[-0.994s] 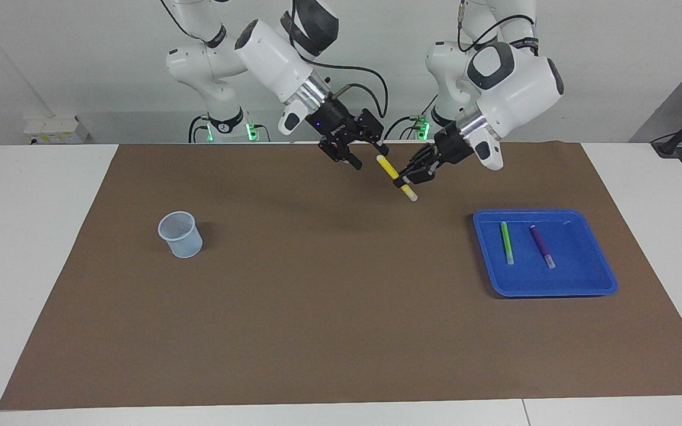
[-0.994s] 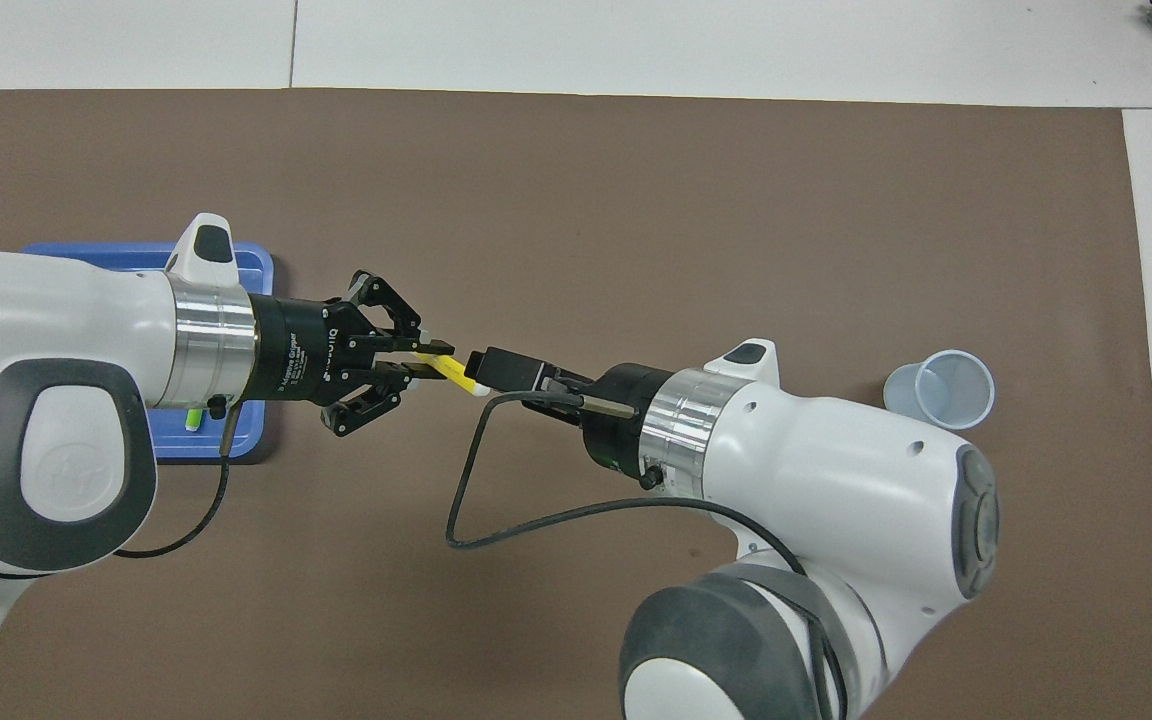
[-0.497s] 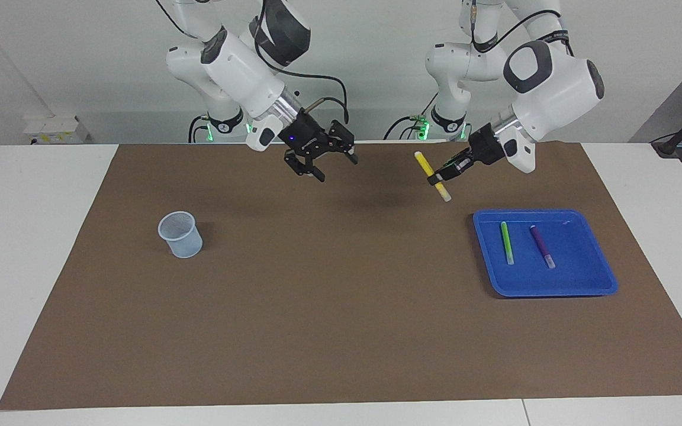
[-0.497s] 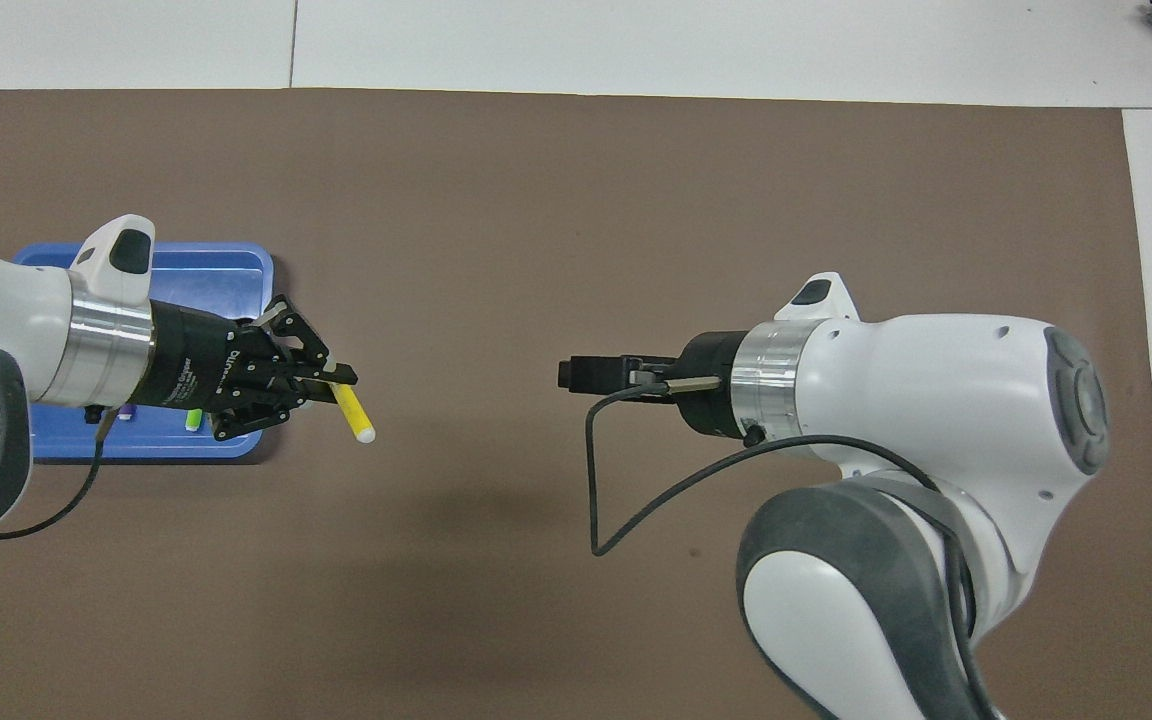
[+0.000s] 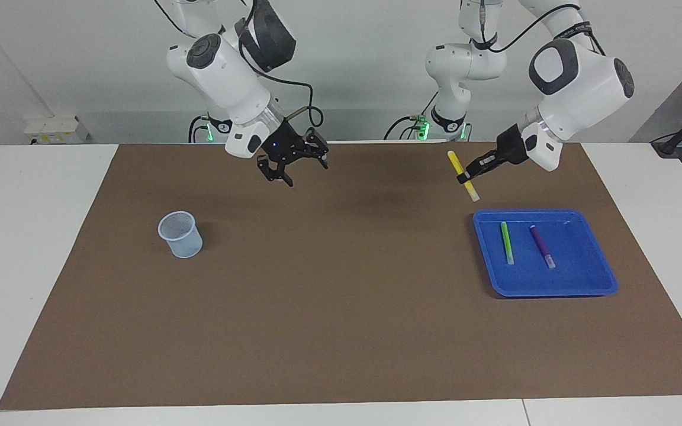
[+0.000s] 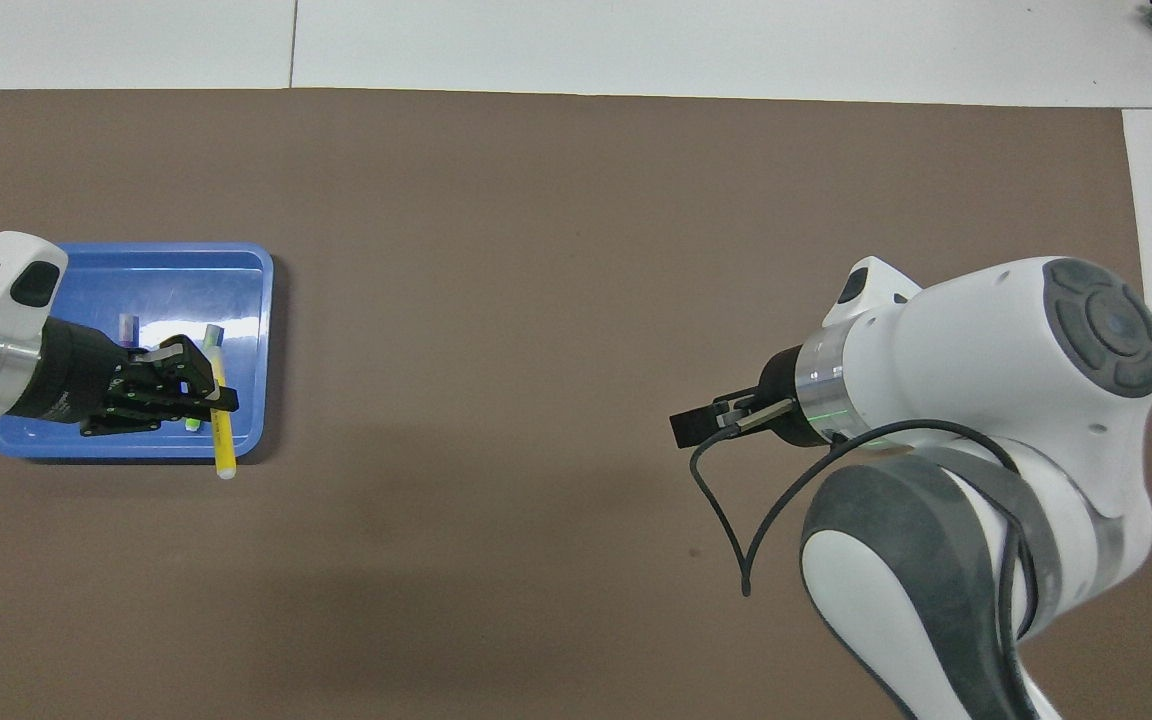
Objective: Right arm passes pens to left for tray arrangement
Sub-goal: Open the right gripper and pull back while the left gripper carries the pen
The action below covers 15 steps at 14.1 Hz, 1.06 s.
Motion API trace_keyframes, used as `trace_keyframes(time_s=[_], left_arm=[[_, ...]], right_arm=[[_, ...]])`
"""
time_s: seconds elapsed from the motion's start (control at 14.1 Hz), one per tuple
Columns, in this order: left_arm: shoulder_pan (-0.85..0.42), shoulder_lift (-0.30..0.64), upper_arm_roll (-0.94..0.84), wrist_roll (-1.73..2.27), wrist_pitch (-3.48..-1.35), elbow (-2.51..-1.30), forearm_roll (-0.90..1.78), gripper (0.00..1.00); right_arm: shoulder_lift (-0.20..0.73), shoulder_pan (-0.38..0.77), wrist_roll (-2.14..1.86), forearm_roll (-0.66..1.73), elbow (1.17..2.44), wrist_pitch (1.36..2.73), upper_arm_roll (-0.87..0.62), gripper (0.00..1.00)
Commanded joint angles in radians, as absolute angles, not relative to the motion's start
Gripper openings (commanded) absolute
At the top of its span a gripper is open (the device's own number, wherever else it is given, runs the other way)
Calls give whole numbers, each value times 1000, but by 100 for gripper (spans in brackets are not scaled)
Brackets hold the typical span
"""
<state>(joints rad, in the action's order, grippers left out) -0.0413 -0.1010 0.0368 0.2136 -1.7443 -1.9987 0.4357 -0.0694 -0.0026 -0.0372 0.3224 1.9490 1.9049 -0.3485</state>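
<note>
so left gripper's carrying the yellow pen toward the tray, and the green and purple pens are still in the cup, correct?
Not quite. The green pen and purple pen lie side by side in the blue tray, not in the cup; the facing view shows it. The rest holds: the left gripper has the yellow pen in the air near the tray.

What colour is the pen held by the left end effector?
Yellow with a pale tip, clearest in the facing view.
</note>
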Motion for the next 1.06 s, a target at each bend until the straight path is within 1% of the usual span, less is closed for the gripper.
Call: trace_keyframes(time_s=[0.0, 0.14, 0.43, 0.71, 0.85, 0.99], left_arm=[[26, -92, 31, 65, -1703, -1976, 356, 0], [57, -62, 31, -23, -1706, -1961, 293, 0], [112, -5, 31, -144, -1746, -1947, 201, 0], [155, 46, 31, -207, -1807, -1941, 157, 0], [158, 77, 31, -222, -1842, -1939, 137, 0], [182, 112, 31, -242, -1882, -1937, 130, 0]], right_arm=[[-81, -57, -64, 211, 1913, 1787, -356, 100], [-92, -84, -64, 187, 1919, 1758, -356, 100], [-110, -120, -63, 156, 1950, 1743, -357, 100], [-109, -123, -58, 150, 1939, 1747, -356, 100], [-92, -130, -63, 144, 1924, 1743, -321, 100], [-55, -83, -63, 120, 1872, 1743, -237, 100]])
